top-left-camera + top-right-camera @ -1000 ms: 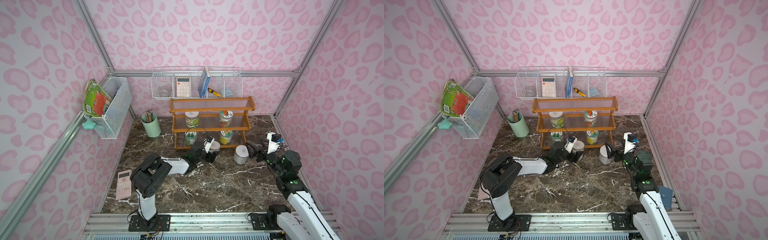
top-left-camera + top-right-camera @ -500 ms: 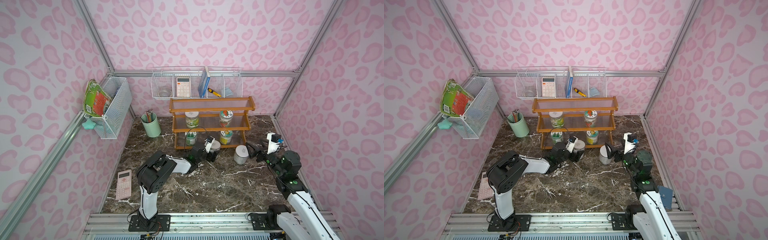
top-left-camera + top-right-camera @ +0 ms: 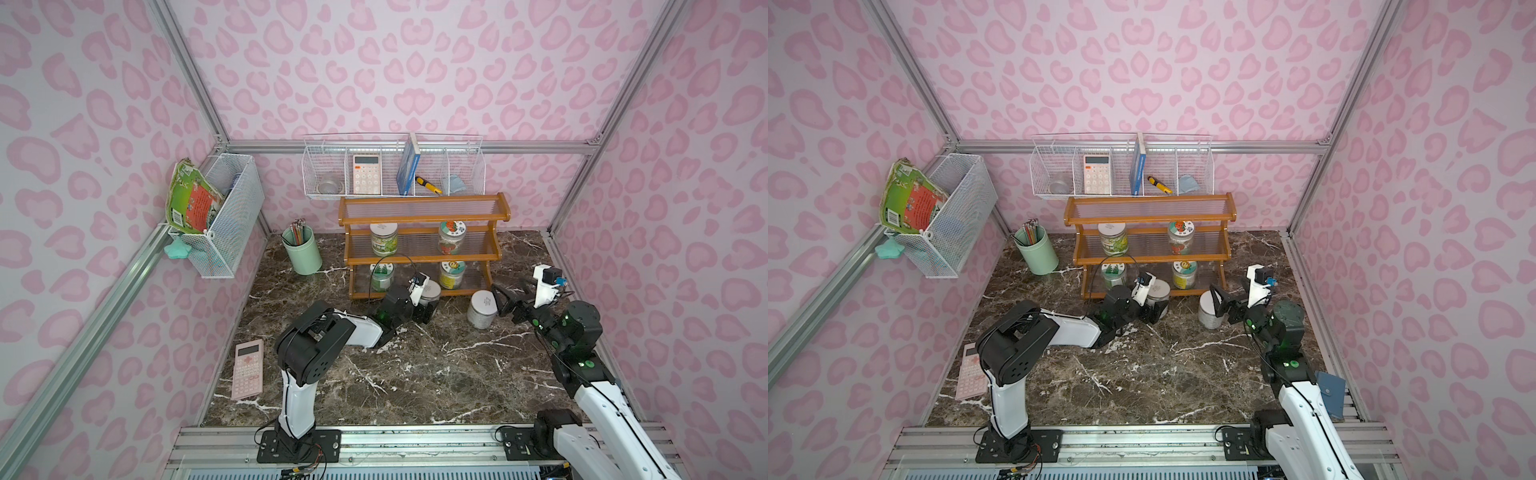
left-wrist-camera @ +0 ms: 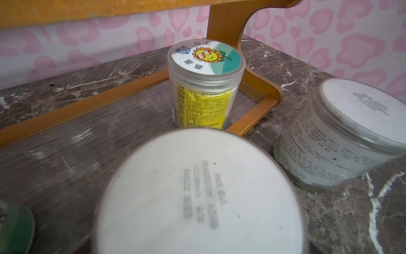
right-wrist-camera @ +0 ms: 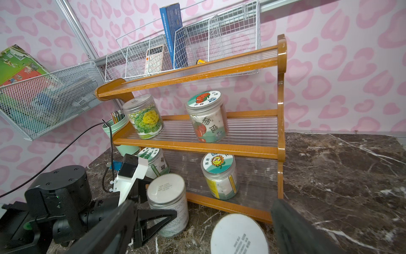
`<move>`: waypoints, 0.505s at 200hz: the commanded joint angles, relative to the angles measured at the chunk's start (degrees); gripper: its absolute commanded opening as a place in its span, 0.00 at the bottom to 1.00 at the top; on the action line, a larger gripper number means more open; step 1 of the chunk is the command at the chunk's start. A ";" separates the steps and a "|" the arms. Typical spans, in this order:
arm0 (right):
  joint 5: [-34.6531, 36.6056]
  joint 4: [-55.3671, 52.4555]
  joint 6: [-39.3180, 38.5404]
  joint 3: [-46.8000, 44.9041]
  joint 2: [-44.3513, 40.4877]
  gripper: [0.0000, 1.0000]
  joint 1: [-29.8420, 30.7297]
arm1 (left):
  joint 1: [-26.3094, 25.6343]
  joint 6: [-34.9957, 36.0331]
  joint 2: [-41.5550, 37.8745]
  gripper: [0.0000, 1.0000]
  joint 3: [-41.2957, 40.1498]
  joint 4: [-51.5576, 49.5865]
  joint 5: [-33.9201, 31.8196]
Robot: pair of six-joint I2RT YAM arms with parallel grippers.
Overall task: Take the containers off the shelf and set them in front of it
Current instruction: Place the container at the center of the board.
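Orange-brown shelf (image 3: pixel 424 217), frame centre, carries four upright clear jars (image 3: pixel 383 241) on its lower tiers — plain-lidded centre jar (image 3: pixel 431 290) and right jar (image 3: pixel 482 308) stand before it.

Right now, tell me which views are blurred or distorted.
Left wrist view: the nearest plain-lid jar is out of focus, the sunflower-lid jar sharp. Right wrist view: the shelf is crisp but tilted. Both top views: sharp, evenly lit.

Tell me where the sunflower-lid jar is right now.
In both top views the sunflower-lid jar stands upright on the bottom tier of the shelf, toward its right end, just behind the plain-lid jar held by the left gripper.
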 commanded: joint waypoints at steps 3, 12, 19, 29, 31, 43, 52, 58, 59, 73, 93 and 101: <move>0.22 1.85 0.26 0.05 -0.14 0.99 0.02 | -0.01 -0.35 0.54 0.86 0.59 2.56 -0.49; 0.22 1.84 0.25 0.11 -0.14 0.99 0.02 | -0.05 -0.36 0.58 0.87 0.68 2.45 -0.67; 0.14 1.81 0.17 0.14 -0.14 0.99 0.02 | -0.09 -0.44 0.50 0.88 0.68 2.29 -0.93; 0.13 1.86 0.17 0.16 -0.14 0.99 0.01 | -0.13 -0.53 0.37 0.89 0.60 2.34 -1.53; 0.13 1.90 0.17 0.21 -0.14 0.99 0.02 | -0.08 -0.58 0.33 0.90 0.53 2.34 -1.61; 0.11 2.06 0.19 0.05 -0.05 0.99 0.02 | -0.09 -0.56 0.07 0.92 0.34 2.25 -2.07; 0.04 2.10 0.24 -0.03 0.10 0.99 0.02 | -0.07 -0.60 -0.18 0.95 0.20 2.12 -2.35; 0.04 2.22 0.26 -0.12 0.04 0.99 0.03 | -0.08 -0.62 -0.36 0.97 0.15 1.93 -2.43; 0.04 2.24 0.26 -0.13 0.04 0.99 0.02 | -0.07 -0.62 -0.37 0.97 0.15 1.87 -2.44; -0.09 2.41 0.34 -0.21 0.04 0.99 0.02 | -0.23 -0.62 -0.75 1.00 0.16 1.31 -2.45; -0.05 2.43 0.26 -0.11 -0.12 0.99 0.02 | -0.32 -0.87 -1.32 0.99 0.12 0.85 -2.54; -0.05 2.32 0.16 -0.10 -0.22 0.99 0.02 | -0.34 -0.80 -1.64 0.99 0.15 0.46 -2.78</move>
